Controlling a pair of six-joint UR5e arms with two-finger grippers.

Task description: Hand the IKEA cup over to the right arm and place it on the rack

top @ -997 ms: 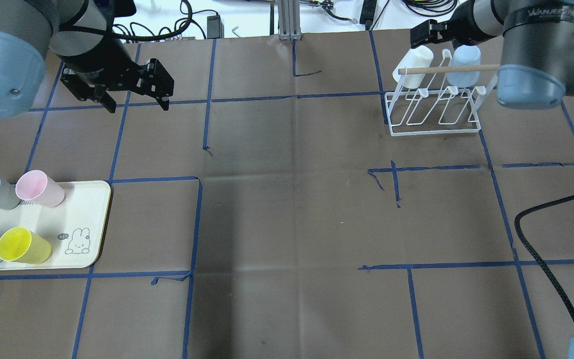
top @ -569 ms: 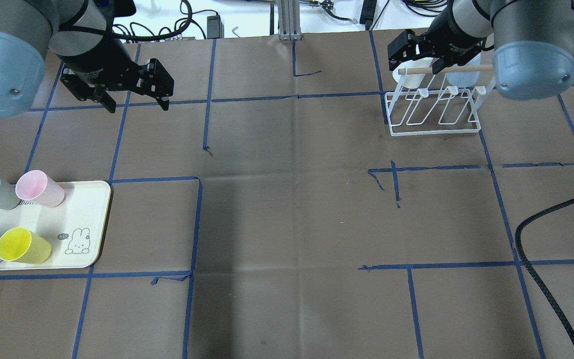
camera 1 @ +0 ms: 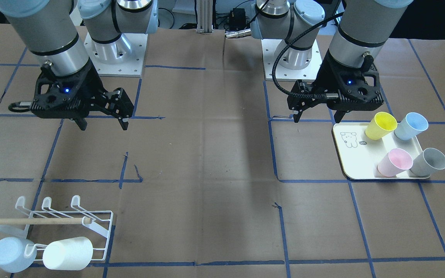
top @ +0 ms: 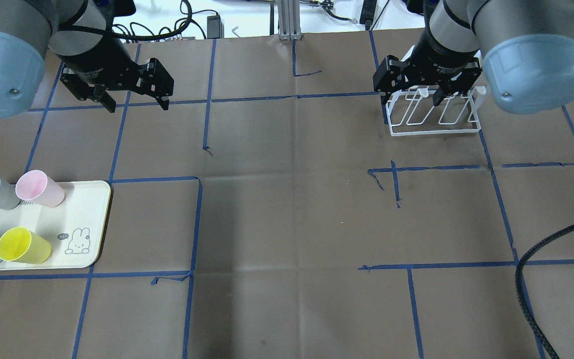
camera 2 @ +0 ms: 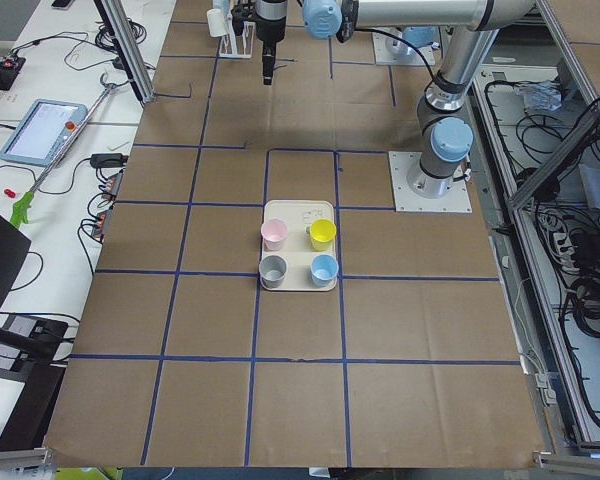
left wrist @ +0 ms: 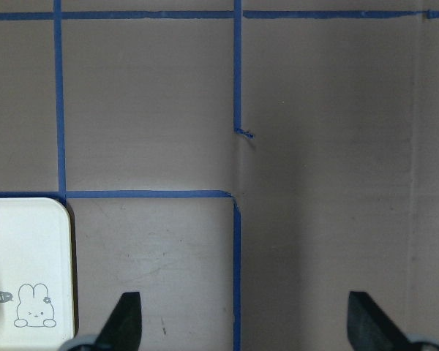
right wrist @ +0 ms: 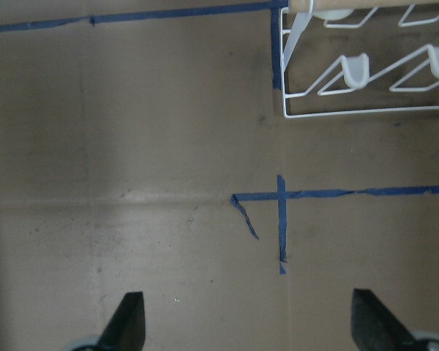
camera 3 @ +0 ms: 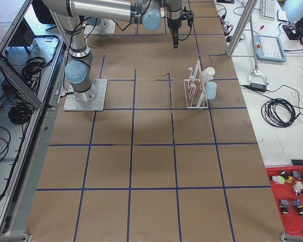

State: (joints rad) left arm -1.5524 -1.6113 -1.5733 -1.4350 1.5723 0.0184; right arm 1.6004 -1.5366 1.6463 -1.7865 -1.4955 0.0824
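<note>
A white cup (camera 1: 68,253) and a pale blue cup (camera 1: 10,255) sit tilted, side by side, on the outer prongs of the rack (camera 1: 33,221). The right gripper (camera 1: 102,123) hovers raised on the rack's robot side, fingers pointing down, spread apart and empty. The left gripper (camera 1: 317,116), also spread and empty, hangs beside the tray (camera 1: 355,162), which holds four cups (camera 1: 394,162).

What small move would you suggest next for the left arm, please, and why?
Probably bring the left gripper toward the tray and over the pink cup, which looks nearest. Its fingers are open and empty, the right gripper is open and empty too, and four cups sit on the tray, so a pick seems to come first.
</note>
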